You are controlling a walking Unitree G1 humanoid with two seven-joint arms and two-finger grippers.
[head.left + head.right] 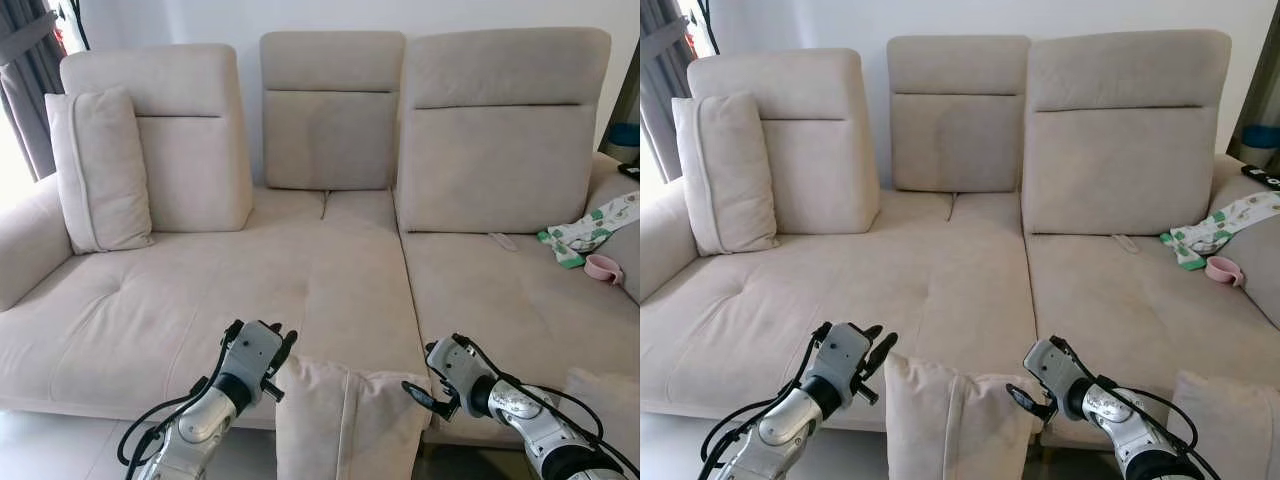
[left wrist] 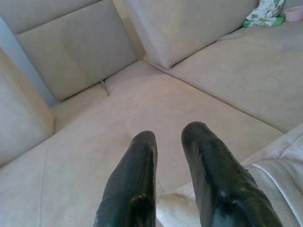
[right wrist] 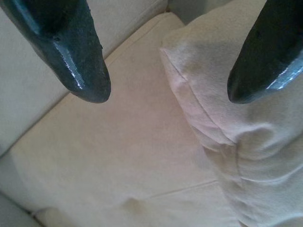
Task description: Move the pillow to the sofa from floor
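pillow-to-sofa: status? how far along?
Not done: the pillow is still on the floor, at the sofa's front edge. Not yet in hand: it sits between the left gripper and the right gripper, both open and flanking it. Left: grip it, lift it and set it on the seat.

**Pillow between the grippers, at the sofa's front edge**

The pillow (image 1: 345,415) is beige, soft and creased, with a seam running down its face. It stands roughly upright between the left gripper (image 1: 283,352) and the right gripper (image 1: 424,393), its top corners just beside each. Its upper part rises in front of the sofa (image 1: 200,310) seat edge. The sofa is beige too, a wide sectional with three back cushions, stretching beyond both grippers.
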